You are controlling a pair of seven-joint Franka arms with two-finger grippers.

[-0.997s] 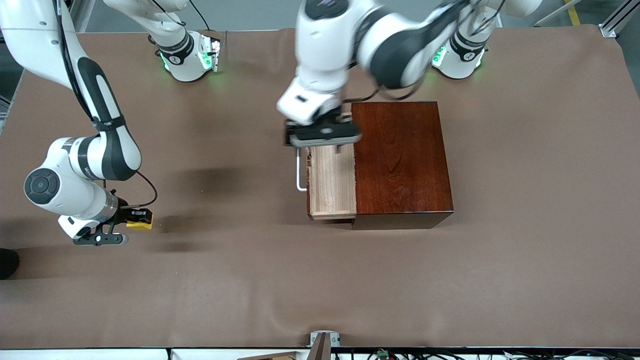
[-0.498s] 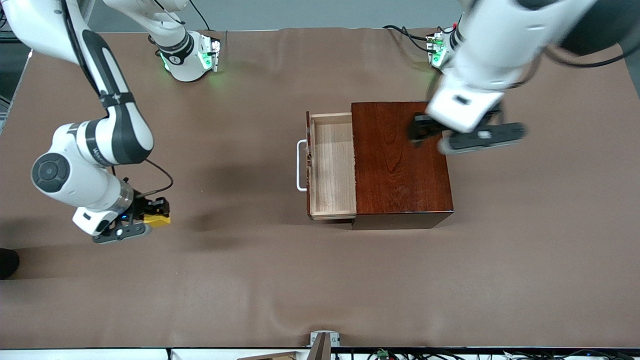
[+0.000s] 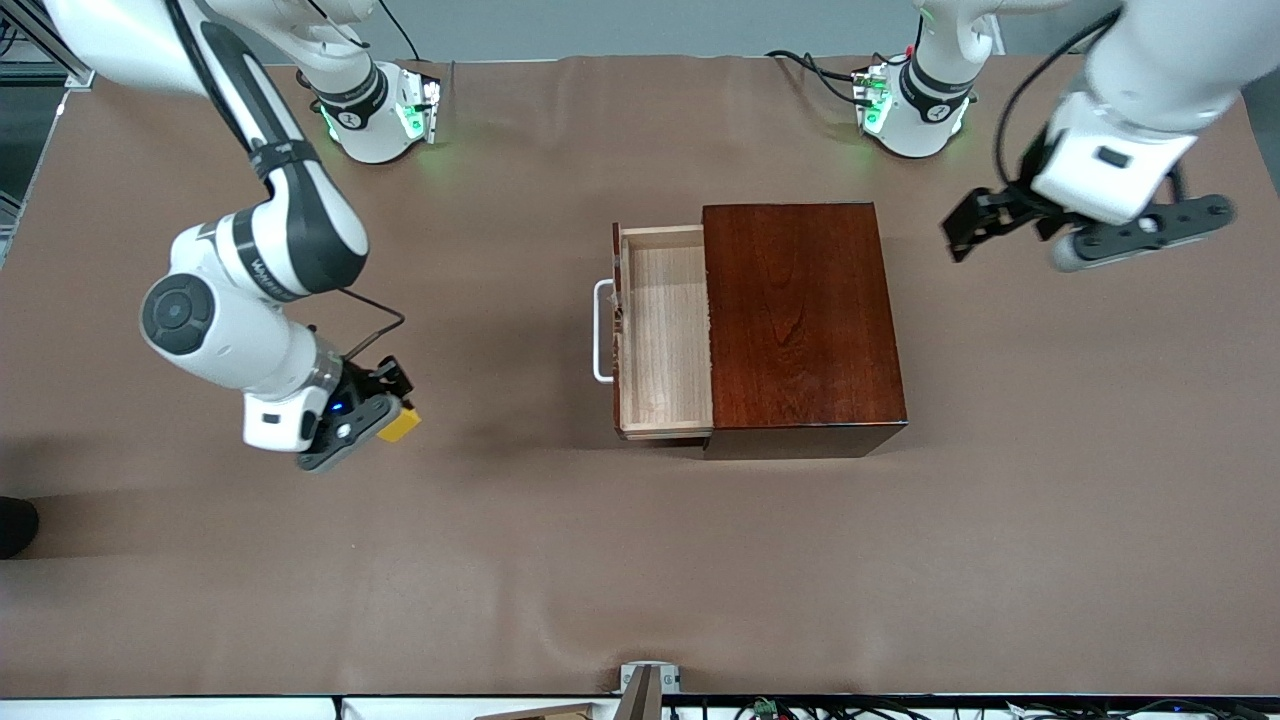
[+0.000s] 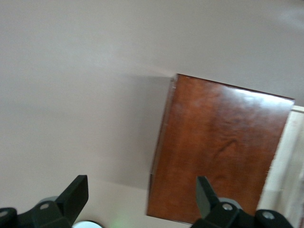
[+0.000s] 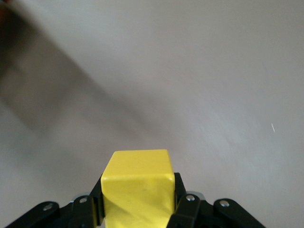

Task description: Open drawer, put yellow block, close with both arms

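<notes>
A: How do the jaws stand on each arm?

B: The right gripper (image 3: 385, 412) has its jaws pinching the yellow block (image 3: 399, 426). In the right wrist view the yellow block (image 5: 137, 190) sits squarely between the two black fingers (image 5: 183, 202), with bare brown surface (image 5: 190, 85) under it. The left gripper (image 3: 985, 228) has its jaws spread wide with nothing between them; the left wrist view shows the two fingertips (image 4: 76, 192) far apart.

A: Where are they?

B: The right gripper is up over open surface (image 3: 640, 560) toward the right arm's end, well apart from the wooden box (image 3: 800, 320). The left gripper hangs over the surface toward the left arm's end, beside the box and clear of it.

A: And the drawer?

B: The drawer (image 3: 665, 335) is pulled out of the box on the side facing the right arm's end. Its pale wood interior is bare, and the white loop handle (image 3: 600, 330) sticks out from its front. The left wrist view looks down on the box's glossy top (image 4: 218, 147).
</notes>
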